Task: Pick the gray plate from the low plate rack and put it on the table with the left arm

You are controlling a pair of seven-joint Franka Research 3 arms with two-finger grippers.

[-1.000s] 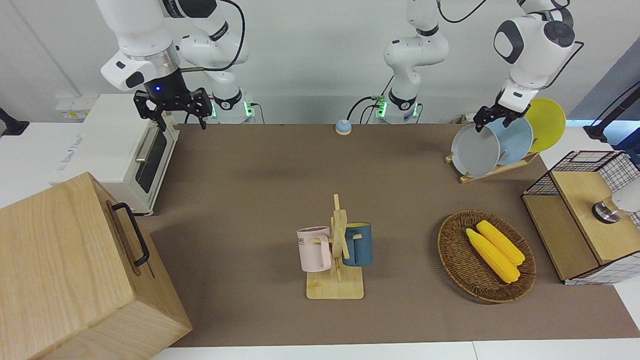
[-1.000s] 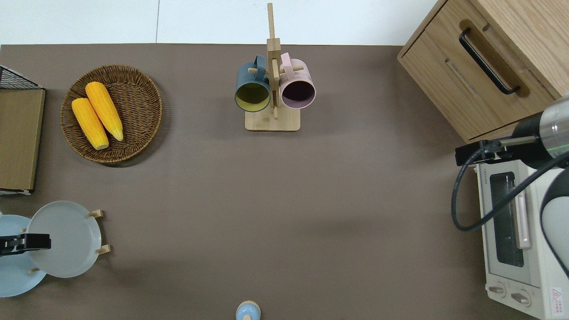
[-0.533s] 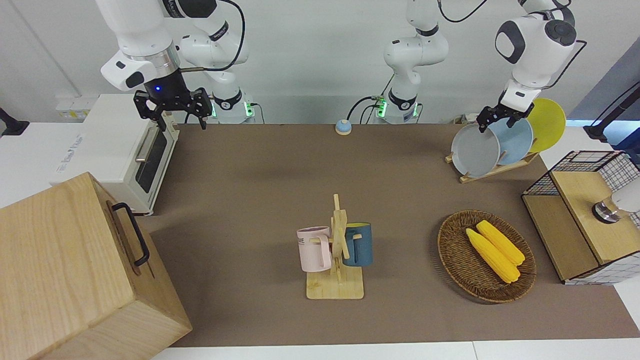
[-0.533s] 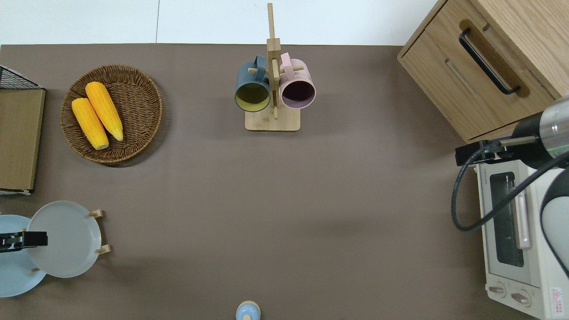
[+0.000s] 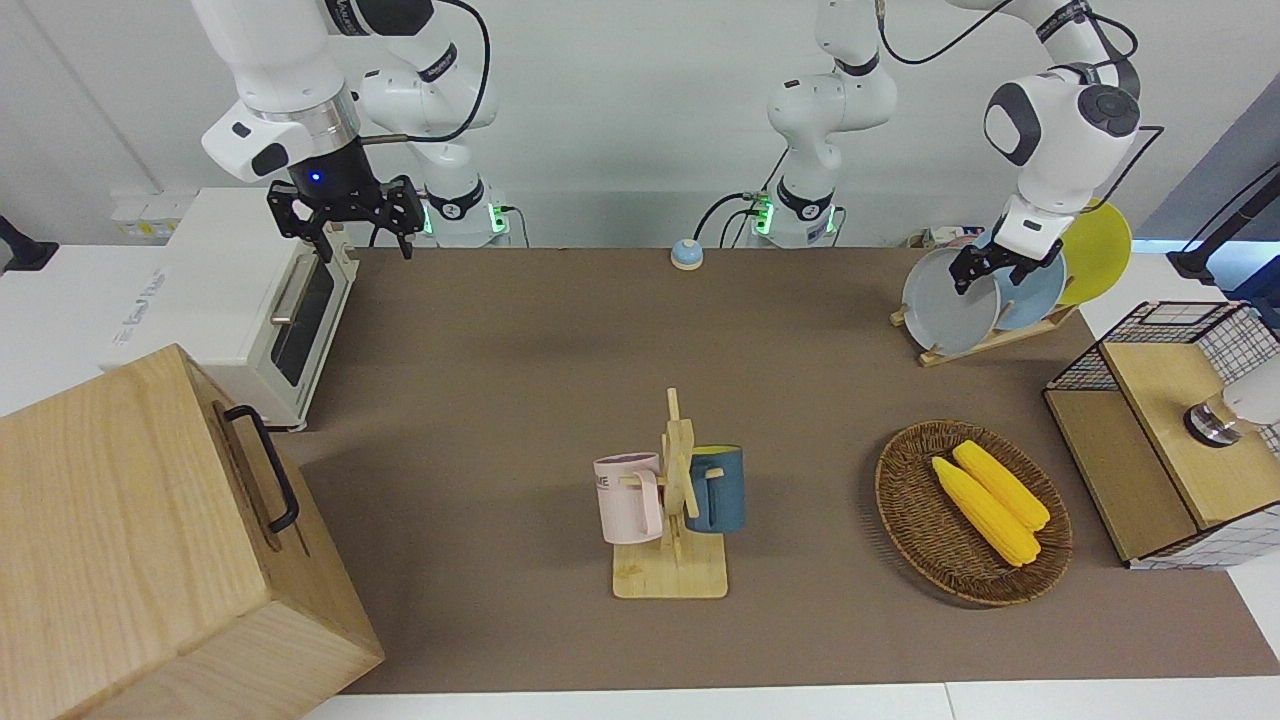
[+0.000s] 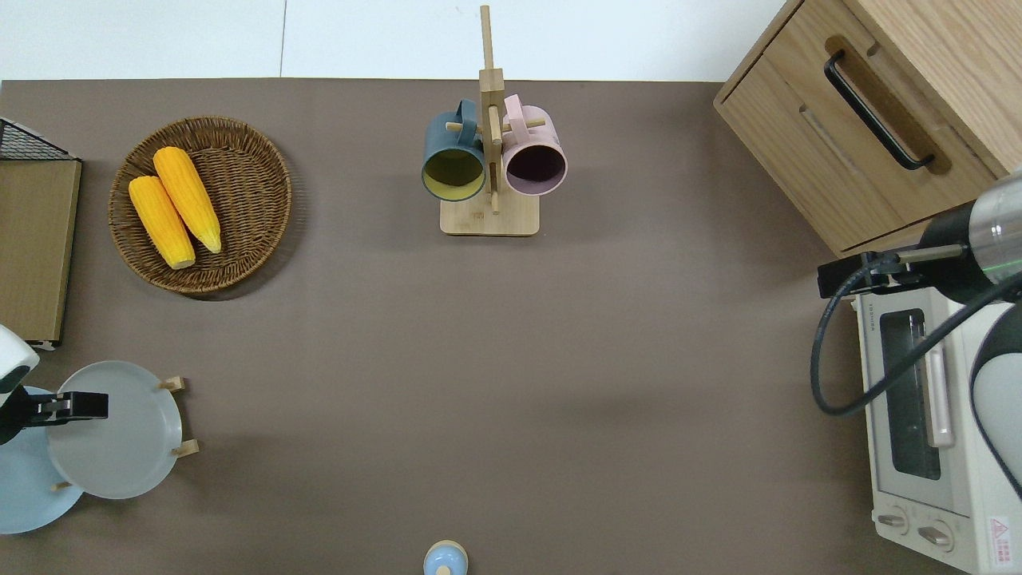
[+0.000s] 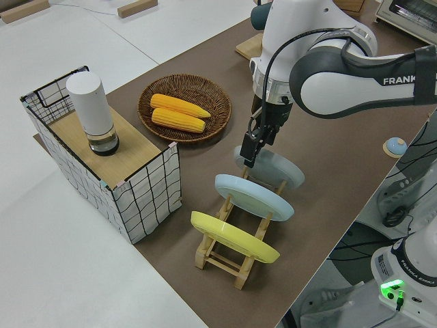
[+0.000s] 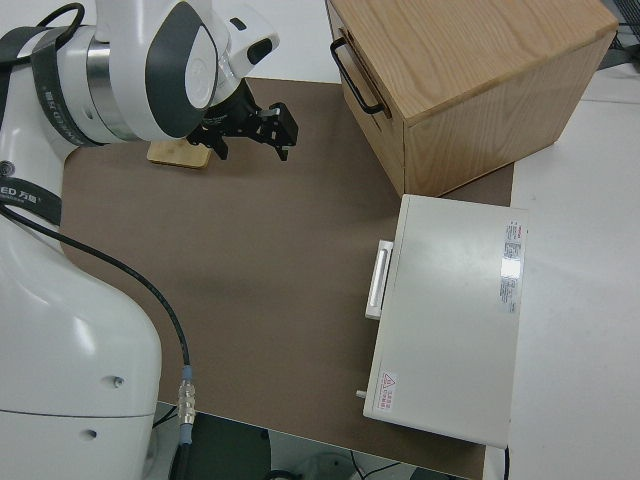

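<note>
Across the brown desk (image 5: 500, 400) you have, from largest to smallest, these things. A wooden cabinet (image 5: 150, 540) and a white toaster oven (image 5: 230, 290) sit at the right arm's end. At the left arm's end stand a wire-sided crate (image 5: 1180, 430), a wicker basket (image 5: 930, 520) holding two corn cobs (image 5: 990, 505), and the low plate rack (image 7: 235, 256). A mug tree (image 5: 675, 500) with a pink and a blue mug stands mid-desk, farther from the robots.

Your left arm (image 5: 1060, 110) reaches down to the rack. Three plates lean in its slots: the yellow plate (image 7: 232, 236), the light blue plate (image 7: 254, 197), and the gray plate (image 6: 120, 431) in the end slot toward the desk's middle. Your left gripper (image 7: 250, 147) sits at the gray plate's upper rim, fingers astride its edge; they are open, not pinching it. The plate rests in the rack.

Your right arm is parked, its gripper (image 5: 345, 215) spread.
</note>
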